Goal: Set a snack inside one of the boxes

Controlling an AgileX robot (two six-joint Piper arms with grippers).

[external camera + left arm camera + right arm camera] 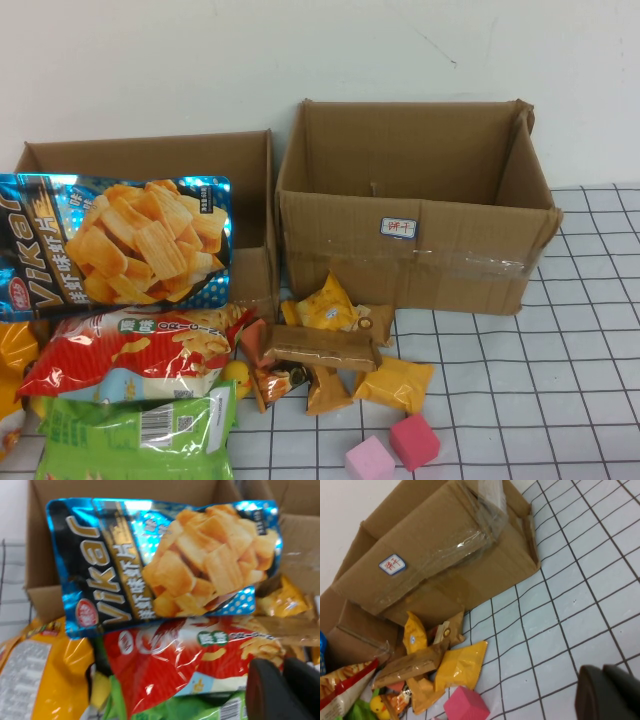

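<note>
Although neither arm shows from the raised camera, the left gripper (285, 690) hangs above the snack pile at the bench's near-left corner, and the right gripper (610, 692) hovers over bare grid toward the near-right edge; the left pair of fingers is nearly shut, the right pair pressed together. Blue chip bag (118, 243) leans on the left box's (250, 170) front (not inside), red bag (135, 350) below it. Nothing looks grasped: the approach step, I judge. Next: descend, pinch one bag, lift over a box wall.
</note>
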